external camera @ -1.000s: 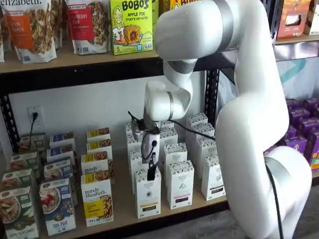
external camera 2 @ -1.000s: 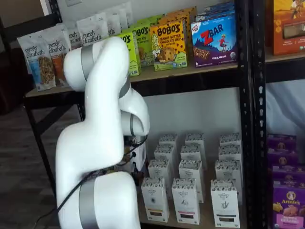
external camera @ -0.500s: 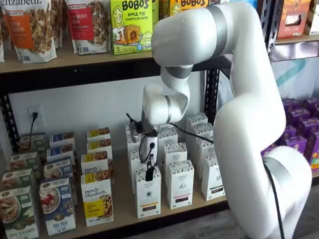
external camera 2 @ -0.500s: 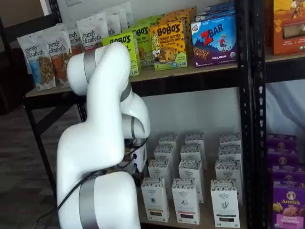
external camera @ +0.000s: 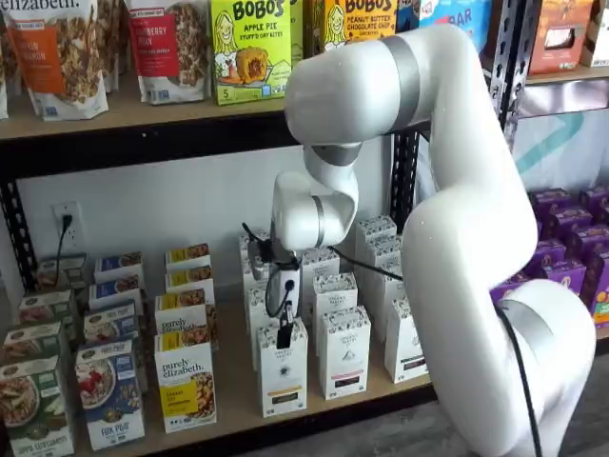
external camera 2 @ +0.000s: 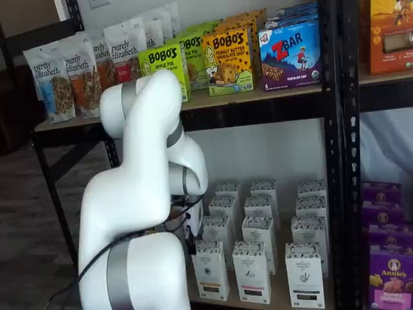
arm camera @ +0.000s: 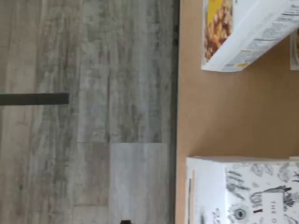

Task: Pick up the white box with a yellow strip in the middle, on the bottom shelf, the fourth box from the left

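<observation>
The pincer hangs at the top edge of the white box, its black fingers seen side-on; it stands wide open and holds nothing. The box, speckled on top with a yellow-brown strip low down, stands at the bottom shelf's front, at three o'clock of a purely elizabeth box.

The white arm rises from its base, folds over at the elbow and drops its wrist straight down. The gripper hangs below it, side-on, its black fingers showing no clear gap; it stands open.

"BOBO'S APPLE PIE" on a green box; "ZBAR" on a blue box; "purely elizabeth" on a yellow-banded box.
</observation>
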`<action>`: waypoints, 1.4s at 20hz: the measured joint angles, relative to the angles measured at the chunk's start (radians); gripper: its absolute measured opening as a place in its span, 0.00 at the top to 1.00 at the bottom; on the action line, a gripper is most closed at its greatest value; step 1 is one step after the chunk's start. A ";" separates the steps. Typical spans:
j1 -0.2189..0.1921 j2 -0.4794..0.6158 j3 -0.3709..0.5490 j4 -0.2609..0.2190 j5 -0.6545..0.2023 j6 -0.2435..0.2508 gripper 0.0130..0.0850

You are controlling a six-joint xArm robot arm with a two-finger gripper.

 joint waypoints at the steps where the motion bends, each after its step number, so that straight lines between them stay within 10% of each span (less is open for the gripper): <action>1: -0.003 0.012 -0.012 -0.004 -0.006 0.000 0.00; 28: -0.067 0.237 -0.280 -0.136 0.059 0.056 0.00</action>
